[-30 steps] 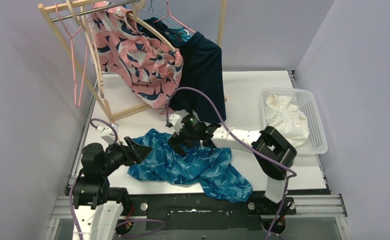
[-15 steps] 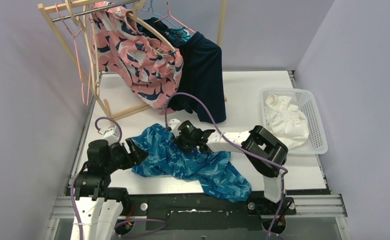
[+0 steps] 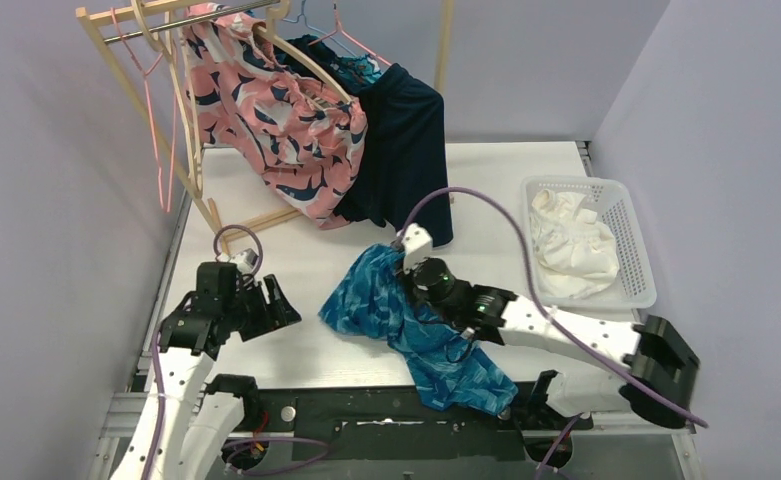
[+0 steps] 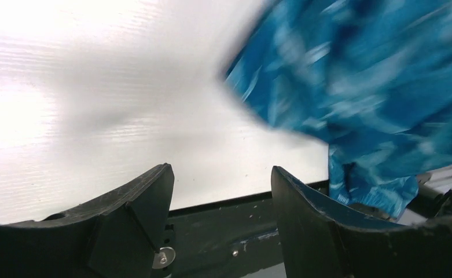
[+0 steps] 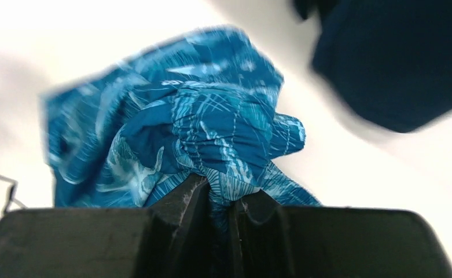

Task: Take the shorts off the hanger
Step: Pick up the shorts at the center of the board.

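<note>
The blue wave-patterned shorts (image 3: 406, 315) hang partly lifted off the white table, trailing over its near edge. My right gripper (image 3: 413, 268) is shut on a fold of them (image 5: 223, 139) at their far end. My left gripper (image 3: 278, 303) stands open and empty at the left, apart from the blue cloth (image 4: 374, 87). On the wooden rack (image 3: 181, 95) at the back left, pink-and-navy patterned shorts (image 3: 281, 115) and dark navy shorts (image 3: 406, 150) hang on hangers, with a bit of teal fabric (image 3: 361, 68) behind. A bare pink hanger (image 3: 151, 120) hangs at the rack's left.
A white plastic basket (image 3: 634, 235) at the right holds white shorts (image 3: 571, 245). The right arm's purple cable (image 3: 486, 205) arcs over the table's middle. The black near edge (image 4: 223, 220) of the table runs below my left fingers.
My right gripper shut on the blue shorts and dragged them to the right. The left gripper moved down and stayed open. The pink hanger swung.
</note>
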